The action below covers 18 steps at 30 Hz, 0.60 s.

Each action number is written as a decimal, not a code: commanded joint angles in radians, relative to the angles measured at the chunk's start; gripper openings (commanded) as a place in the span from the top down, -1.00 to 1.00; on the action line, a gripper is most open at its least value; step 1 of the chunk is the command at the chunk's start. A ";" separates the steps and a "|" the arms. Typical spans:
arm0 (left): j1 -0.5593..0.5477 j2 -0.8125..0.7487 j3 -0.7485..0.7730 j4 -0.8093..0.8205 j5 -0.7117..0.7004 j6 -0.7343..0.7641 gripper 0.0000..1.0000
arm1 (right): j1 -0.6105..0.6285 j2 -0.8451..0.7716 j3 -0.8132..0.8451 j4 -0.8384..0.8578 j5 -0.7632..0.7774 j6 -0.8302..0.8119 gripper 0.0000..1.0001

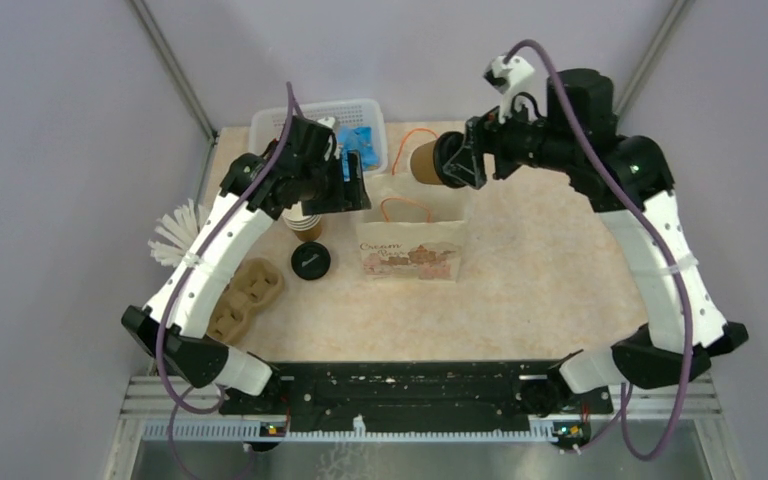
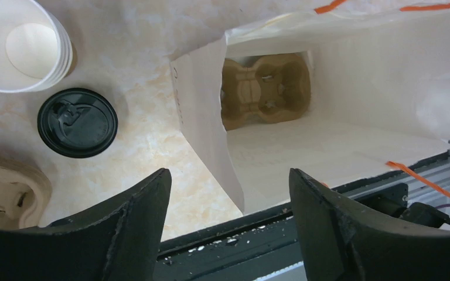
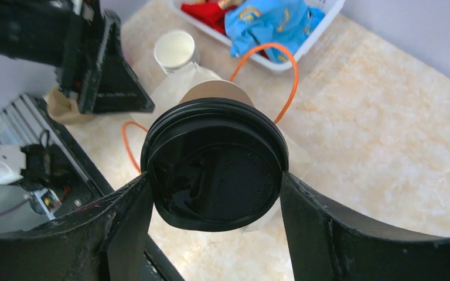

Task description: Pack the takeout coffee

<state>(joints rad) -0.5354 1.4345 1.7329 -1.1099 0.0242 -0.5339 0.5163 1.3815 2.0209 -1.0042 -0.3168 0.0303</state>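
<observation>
Clamping the takeout coffee (image 3: 217, 170) by the rim of its black lid, the right gripper (image 1: 452, 160) has one finger on each side of the lid, which faces straight back at the wrist camera. In the overhead view the brown cup lies sideways in the air, its base pointing towards the left arm, over the far edge of the paper bag (image 1: 410, 250) and close to its orange handles.

The left gripper (image 2: 228, 175) hangs spread wide with nothing between its fingers, over the left end of the bag. That bag stands open, and a cardboard cup tray (image 2: 266, 91) lies at its bottom.

Left of the bag lies a loose black lid (image 1: 310, 261), with a stack of lidless cups (image 2: 20, 44) just beyond it and a second cardboard tray (image 1: 245, 298) nearer the arm bases. A white basket (image 1: 270, 125) sits at the far left corner and holds a blue packet (image 1: 363, 140).

The table (image 1: 540, 270) is beige with a marbled pattern. Pale lilac walls (image 1: 50, 150) close it in on three sides, and a black metal rail (image 1: 410, 395) runs along the near edge between the arm bases.
</observation>
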 commanded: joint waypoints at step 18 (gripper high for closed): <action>0.009 0.143 -0.046 0.239 -0.015 0.201 0.25 | 0.114 0.014 -0.117 -0.032 0.108 -0.255 -0.28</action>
<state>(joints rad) -0.5255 1.5814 1.6836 -0.9478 0.0139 -0.3866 0.6151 1.4612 1.9343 -1.0649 -0.1894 -0.1410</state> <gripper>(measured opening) 0.424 0.678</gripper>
